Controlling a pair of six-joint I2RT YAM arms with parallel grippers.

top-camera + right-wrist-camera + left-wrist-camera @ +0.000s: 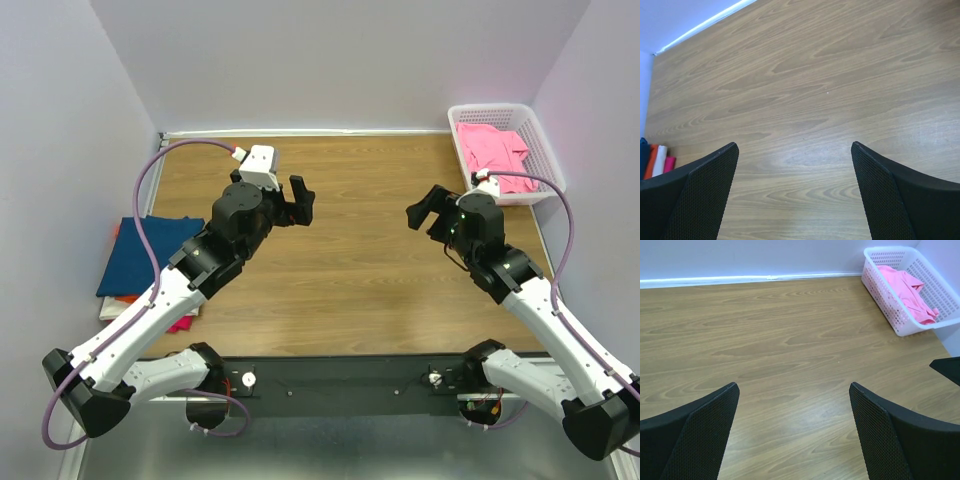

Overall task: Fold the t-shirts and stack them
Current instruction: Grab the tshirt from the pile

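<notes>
The bright pink t-shirt [492, 150] lies crumpled inside the white mesh basket [500, 107]; the left gripper [301, 200] and right gripper [425, 206] hang over the wood-grain table [360, 290] apart from the basket, both spread wide and empty. Reaching into that limp, creased cloth could snag a finger in the stiff plastic lattice or drag the light basket along. The folded stack [140, 255], flat dark blue on top, lies far across from the basket.

Overhead/wrist cams, shared table [360, 290]

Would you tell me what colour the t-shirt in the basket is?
Bright pink t-shirt, clearest in the left wrist view.
</notes>
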